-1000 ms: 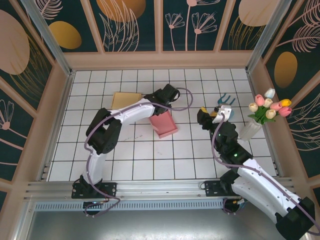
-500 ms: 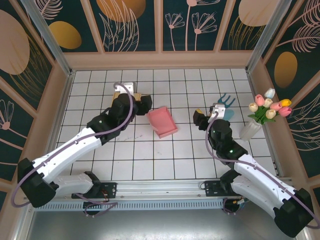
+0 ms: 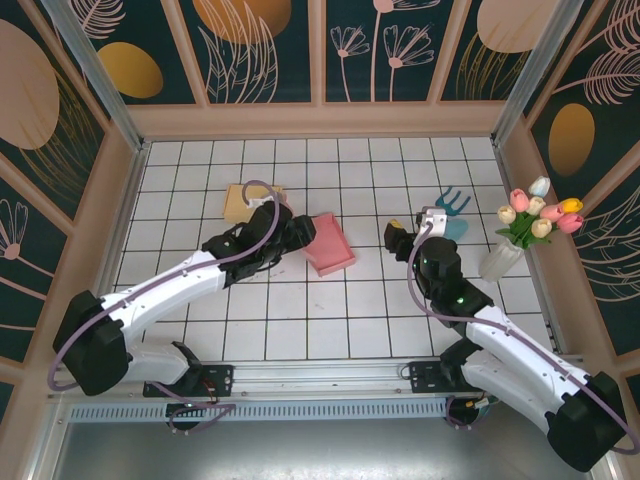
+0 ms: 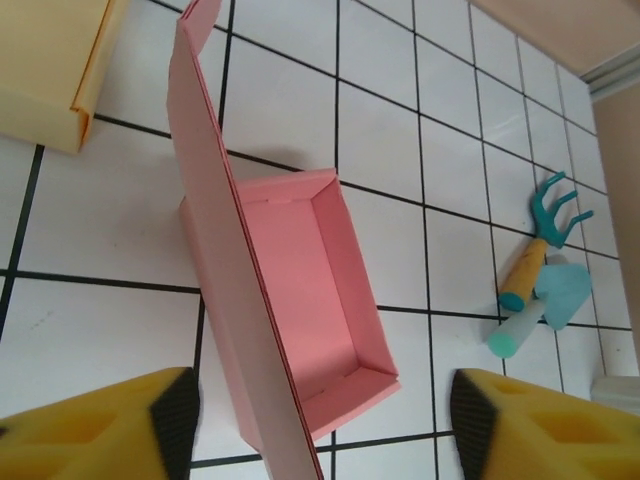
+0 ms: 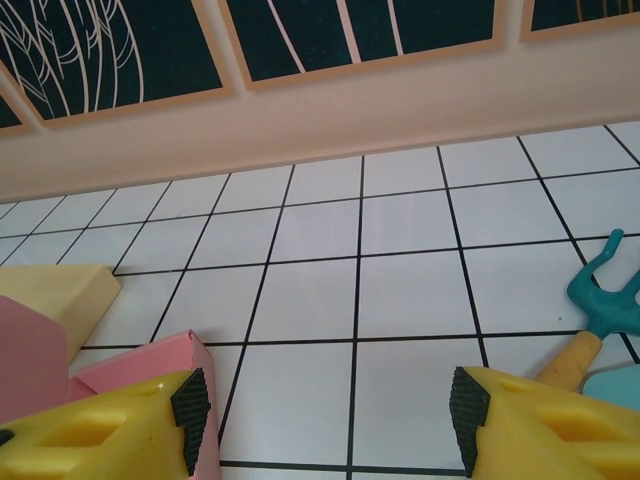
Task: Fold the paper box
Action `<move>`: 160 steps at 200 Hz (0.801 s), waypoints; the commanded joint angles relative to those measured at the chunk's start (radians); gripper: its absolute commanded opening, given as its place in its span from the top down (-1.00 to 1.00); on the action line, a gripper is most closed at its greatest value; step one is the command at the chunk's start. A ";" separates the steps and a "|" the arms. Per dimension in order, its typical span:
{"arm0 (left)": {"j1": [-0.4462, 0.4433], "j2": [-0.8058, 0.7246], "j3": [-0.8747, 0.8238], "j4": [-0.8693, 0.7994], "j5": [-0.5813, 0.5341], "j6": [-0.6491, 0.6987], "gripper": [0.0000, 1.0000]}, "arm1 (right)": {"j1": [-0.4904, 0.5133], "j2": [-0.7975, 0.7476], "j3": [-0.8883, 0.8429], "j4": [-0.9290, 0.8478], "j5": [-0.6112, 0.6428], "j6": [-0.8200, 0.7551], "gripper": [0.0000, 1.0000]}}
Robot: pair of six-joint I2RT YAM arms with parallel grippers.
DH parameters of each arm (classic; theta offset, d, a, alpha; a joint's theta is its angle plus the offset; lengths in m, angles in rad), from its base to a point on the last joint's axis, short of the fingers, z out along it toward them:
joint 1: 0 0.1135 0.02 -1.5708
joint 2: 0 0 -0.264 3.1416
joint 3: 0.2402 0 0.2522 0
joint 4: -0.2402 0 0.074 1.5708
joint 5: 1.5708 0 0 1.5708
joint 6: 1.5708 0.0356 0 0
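Beside the pink box [image 3: 330,243], your left end effector [image 4: 322,415] stands wide and empty; pinch the upright lid [image 4: 225,255] gently near its edge, since thin card probably creases.

The open pink paper box [image 4: 330,290] is found ahead, between the fingers [image 4: 110,425] of the left gripper [image 4: 320,410]; the flat yellow cardboard box [image 4: 45,70] is found past the left finger.

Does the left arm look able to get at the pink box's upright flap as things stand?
Probably yes: the left gripper is open right over the pink box, the upright flap stands between its fingers, and nothing lies in between.
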 commanded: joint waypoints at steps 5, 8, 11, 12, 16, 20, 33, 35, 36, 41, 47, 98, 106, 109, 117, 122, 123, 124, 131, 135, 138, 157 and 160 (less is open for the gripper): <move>-0.004 0.056 0.083 -0.041 0.012 -0.007 -0.10 | -0.006 -0.014 0.042 -0.007 -0.030 0.011 -0.36; -0.004 0.065 0.092 -0.047 0.019 -0.003 -0.04 | -0.005 -0.016 0.042 -0.008 -0.030 0.010 -0.36; -0.003 0.075 0.099 -0.051 0.024 0.003 0.02 | -0.006 -0.018 0.042 -0.009 -0.029 0.010 -0.36; -0.003 0.079 0.102 -0.053 0.026 0.004 0.04 | -0.006 -0.019 0.043 -0.009 -0.029 0.011 -0.37; -0.004 0.092 0.113 -0.060 0.033 0.010 0.14 | -0.007 -0.021 0.041 -0.010 -0.028 0.012 -0.36; -0.004 0.104 0.125 -0.068 0.039 0.019 0.24 | -0.007 -0.024 0.041 -0.010 -0.028 0.011 -0.36; -0.002 0.139 0.173 -0.108 0.034 0.053 0.45 | -0.006 -0.030 0.039 -0.009 -0.028 0.012 -0.36; -0.003 0.145 0.181 -0.116 0.031 0.061 0.48 | -0.007 -0.030 0.039 -0.009 -0.029 0.012 -0.36; -0.003 0.148 0.188 -0.122 0.029 0.064 0.49 | -0.006 -0.030 0.039 -0.010 -0.029 0.012 -0.36; -0.002 0.162 0.217 -0.149 0.018 0.085 0.56 | -0.006 -0.031 0.039 -0.010 -0.030 0.012 -0.36; -0.002 0.182 0.255 -0.187 0.007 0.113 0.63 | -0.006 -0.031 0.039 -0.009 -0.032 0.015 -0.37; -0.003 0.427 0.763 -0.609 -0.133 0.534 1.00 | -0.005 -0.029 0.040 -0.015 -0.012 0.010 -0.36; -0.004 0.450 0.828 -0.673 -0.195 0.605 1.00 | -0.006 -0.029 0.042 -0.015 -0.012 0.008 -0.36; -0.004 0.456 0.845 -0.687 -0.219 0.628 1.00 | -0.006 -0.029 0.042 -0.015 -0.010 0.006 -0.37; -0.008 0.461 0.871 -0.707 -0.295 0.702 1.00 | -0.006 -0.030 0.044 -0.011 -0.017 -0.005 -0.36; -0.010 0.456 0.871 -0.705 -0.344 0.758 1.00 | -0.007 -0.030 0.043 -0.006 -0.029 -0.015 -0.36; -0.010 0.454 0.870 -0.703 -0.353 0.770 1.00 | -0.008 -0.030 0.043 -0.004 -0.033 -0.020 -0.36; -0.012 0.452 0.868 -0.699 -0.362 0.780 1.00 | -0.007 -0.030 0.044 -0.003 -0.036 -0.023 -0.36; -0.017 0.428 0.833 -0.657 -0.419 0.867 1.00 | -0.008 -0.033 0.042 0.015 -0.076 -0.050 -0.36; -0.019 0.409 0.799 -0.617 -0.444 0.920 1.00 | -0.007 -0.033 0.041 0.027 -0.099 -0.069 -0.35; -0.020 0.390 0.766 -0.579 -0.456 0.961 1.00 | -0.008 -0.033 0.040 0.036 -0.117 -0.081 -0.36; -0.022 0.268 0.574 -0.382 -0.425 1.191 1.00 | -0.010 -0.011 0.024 0.123 -0.176 -0.196 -0.34; -0.022 0.249 0.546 -0.355 -0.402 1.227 1.00 | -0.012 -0.003 0.019 0.147 -0.185 -0.221 -0.34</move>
